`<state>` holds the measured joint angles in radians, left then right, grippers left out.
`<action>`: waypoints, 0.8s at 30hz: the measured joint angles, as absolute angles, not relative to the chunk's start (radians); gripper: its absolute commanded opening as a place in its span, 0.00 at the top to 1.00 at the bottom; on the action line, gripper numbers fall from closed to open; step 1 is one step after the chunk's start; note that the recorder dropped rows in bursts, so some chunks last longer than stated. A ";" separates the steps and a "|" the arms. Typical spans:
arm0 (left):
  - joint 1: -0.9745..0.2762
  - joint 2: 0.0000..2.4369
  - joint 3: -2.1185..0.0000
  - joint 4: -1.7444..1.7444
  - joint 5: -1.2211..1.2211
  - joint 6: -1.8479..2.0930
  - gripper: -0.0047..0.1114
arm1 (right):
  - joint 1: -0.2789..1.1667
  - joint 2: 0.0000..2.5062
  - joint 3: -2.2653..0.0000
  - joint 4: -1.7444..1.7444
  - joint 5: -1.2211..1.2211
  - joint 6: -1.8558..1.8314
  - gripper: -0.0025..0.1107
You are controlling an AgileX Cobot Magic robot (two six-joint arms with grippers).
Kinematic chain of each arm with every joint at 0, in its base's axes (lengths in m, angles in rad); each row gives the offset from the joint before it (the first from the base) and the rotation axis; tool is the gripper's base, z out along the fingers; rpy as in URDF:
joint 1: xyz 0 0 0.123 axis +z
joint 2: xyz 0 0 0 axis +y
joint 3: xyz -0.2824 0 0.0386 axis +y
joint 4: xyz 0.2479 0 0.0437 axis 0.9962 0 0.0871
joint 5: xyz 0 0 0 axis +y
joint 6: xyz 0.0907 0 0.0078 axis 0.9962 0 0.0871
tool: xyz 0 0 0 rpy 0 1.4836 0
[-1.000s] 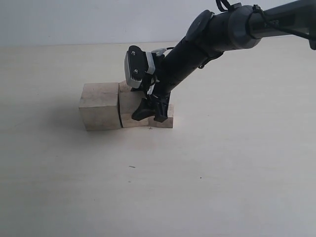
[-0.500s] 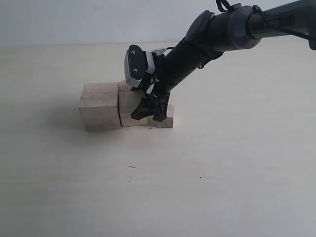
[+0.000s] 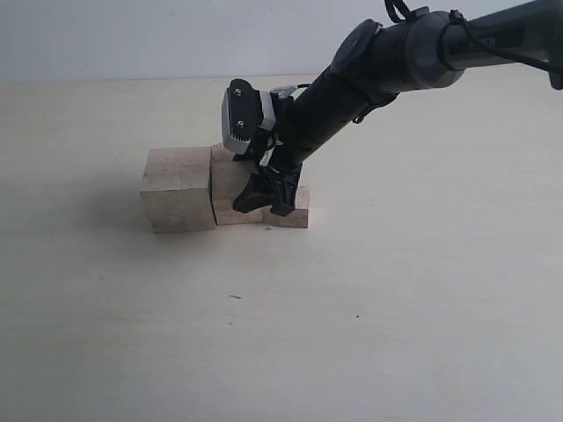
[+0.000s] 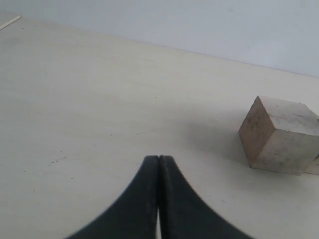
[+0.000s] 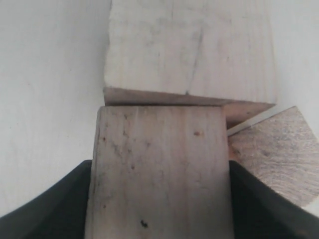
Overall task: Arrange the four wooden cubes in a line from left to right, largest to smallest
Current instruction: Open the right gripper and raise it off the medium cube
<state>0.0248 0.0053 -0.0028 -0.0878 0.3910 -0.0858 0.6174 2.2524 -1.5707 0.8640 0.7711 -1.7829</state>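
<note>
In the exterior view the largest of the four wooden cubes (image 3: 176, 189) stands at the left of a row. A mid-sized cube (image 3: 227, 186) sits flush against its right side, and my right gripper (image 3: 268, 207) is shut on that cube from above. The right wrist view shows this cube (image 5: 159, 164) between the two black jaws, butted against the largest cube (image 5: 192, 50). A smaller cube (image 3: 299, 213) sits just right of the fingers. Another small cube (image 5: 274, 154) lies turned at an angle behind the row (image 3: 220, 154). My left gripper (image 4: 159, 157) is shut and empty, well away from the largest cube (image 4: 276, 134).
The cubes rest on a pale tabletop (image 3: 369, 334). The right arm (image 3: 387, 61) slants down from the upper right over the row. A light wall (image 3: 132, 35) runs along the table's far edge.
The right gripper has hardly moved on the cube. The cubes stay where they were.
</note>
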 measured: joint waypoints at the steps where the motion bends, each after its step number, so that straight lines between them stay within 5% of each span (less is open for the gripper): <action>1: 0.025 0.005 -0.003 -0.088 0.391 -0.086 0.96 | 0.617 2.252 -1.571 0.866 0.769 -1.783 0.38; 24: 0.025 0.005 -0.003 -0.088 0.391 -0.086 0.96 | 0.617 2.161 -1.571 0.872 0.801 -1.688 0.33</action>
